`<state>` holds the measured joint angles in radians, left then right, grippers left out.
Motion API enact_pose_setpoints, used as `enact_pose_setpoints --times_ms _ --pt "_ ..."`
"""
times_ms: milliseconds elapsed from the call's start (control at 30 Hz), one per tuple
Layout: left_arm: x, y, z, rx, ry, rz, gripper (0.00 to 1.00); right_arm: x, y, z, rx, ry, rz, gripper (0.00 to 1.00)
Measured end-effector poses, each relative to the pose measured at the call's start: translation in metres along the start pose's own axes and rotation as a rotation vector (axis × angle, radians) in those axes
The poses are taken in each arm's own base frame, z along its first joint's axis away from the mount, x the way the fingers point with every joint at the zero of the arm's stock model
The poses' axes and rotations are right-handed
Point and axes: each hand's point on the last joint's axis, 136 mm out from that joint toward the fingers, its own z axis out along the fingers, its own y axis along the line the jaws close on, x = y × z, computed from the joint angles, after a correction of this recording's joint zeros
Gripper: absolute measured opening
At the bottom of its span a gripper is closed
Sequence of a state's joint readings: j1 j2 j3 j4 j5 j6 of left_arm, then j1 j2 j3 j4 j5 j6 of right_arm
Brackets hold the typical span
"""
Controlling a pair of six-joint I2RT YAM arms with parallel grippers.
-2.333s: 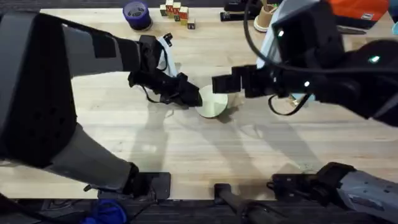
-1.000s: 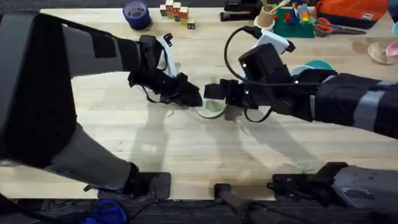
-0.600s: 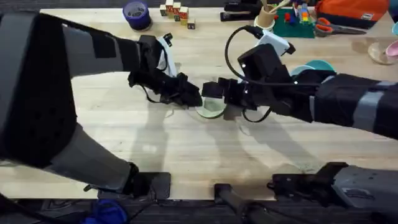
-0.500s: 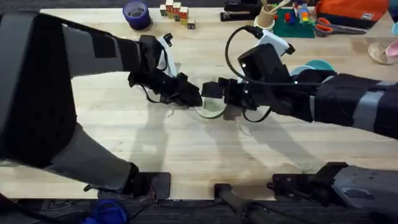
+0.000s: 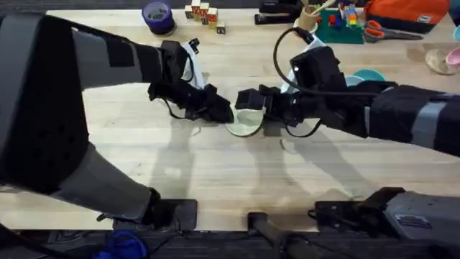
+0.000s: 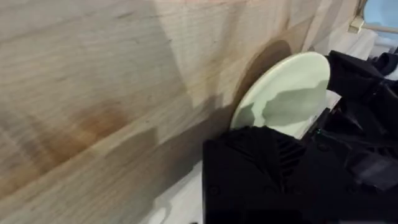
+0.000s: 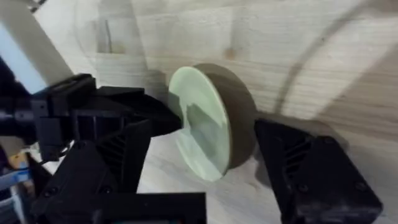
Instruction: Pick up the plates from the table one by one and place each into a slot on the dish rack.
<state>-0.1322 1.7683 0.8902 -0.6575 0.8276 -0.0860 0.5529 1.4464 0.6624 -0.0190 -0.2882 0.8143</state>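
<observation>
Cream plate (image 5: pixel 246 122) edge hidden btwn left gripper (image 5: pixel 221 111) & right gripper (image 5: pixel 253 100).

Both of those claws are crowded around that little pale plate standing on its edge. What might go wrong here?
1. The cream plate is tilted on its edge between the left claw and the right claw's open fingers. If it slips, it could drop onto the table or roll away.
2. The two claws sit very close together, so they might bump.
3. A teal bowl lies under the right arm and could be knocked.
</observation>
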Motion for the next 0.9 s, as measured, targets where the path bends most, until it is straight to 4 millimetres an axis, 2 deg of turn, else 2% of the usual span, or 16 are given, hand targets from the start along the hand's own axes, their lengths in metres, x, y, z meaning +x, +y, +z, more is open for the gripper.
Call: enact_pose_setpoints --times_ms 567,633,767,867,900 --pt "0.000 0.000 0.000 0.000 0.000 0.000 0.041 0.005 0.008 0.002 -0.082 0.021 -0.008 0.972" --pt "0.000 0.000 0.000 0.000 0.000 0.000 0.041 0.008 0.008 0.002 -0.085 0.033 -0.008 0.938" --pt "0.000 0.000 0.000 0.000 0.000 0.000 0.040 0.015 0.004 0.003 -0.076 0.057 0.005 0.791" --pt "0.000 0.000 0.000 0.000 0.000 0.000 0.041 0.016 0.003 0.003 -0.072 0.059 0.007 0.752" --pt "0.000 0.000 0.000 0.000 0.000 0.000 0.041 0.016 0.003 0.003 -0.071 0.061 0.008 0.699"
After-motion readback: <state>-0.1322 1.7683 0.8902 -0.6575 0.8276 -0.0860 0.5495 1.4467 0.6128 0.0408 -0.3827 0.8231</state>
